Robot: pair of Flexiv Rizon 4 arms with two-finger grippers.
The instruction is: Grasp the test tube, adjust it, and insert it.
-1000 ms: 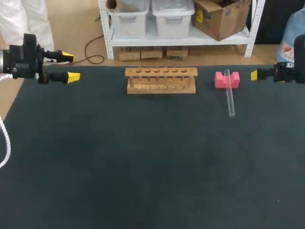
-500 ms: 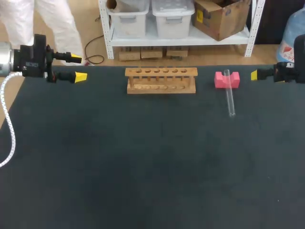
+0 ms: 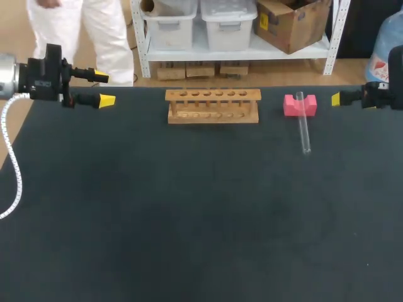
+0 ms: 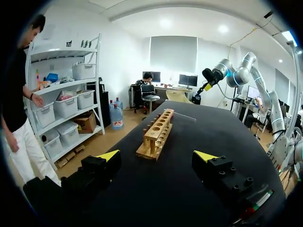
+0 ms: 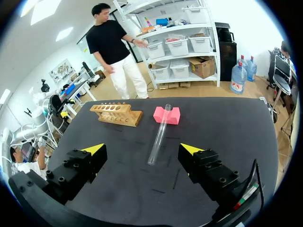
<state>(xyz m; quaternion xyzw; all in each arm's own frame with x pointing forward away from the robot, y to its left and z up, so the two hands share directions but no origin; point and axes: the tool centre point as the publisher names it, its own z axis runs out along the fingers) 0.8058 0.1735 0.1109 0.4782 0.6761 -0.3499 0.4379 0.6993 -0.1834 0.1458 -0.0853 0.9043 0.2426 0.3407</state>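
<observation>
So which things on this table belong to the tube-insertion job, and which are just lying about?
Job in hand:
test tube
wooden rack, holes empty
left tool, open
right tool, open

Lying about:
pink block, only propping one end of the tube

Bright, even light from ceiling lamps [image 4: 165, 22]; matte black table [image 3: 189, 220] soaks it up. Faint soft shadow under the rack [image 3: 213, 106].
</observation>
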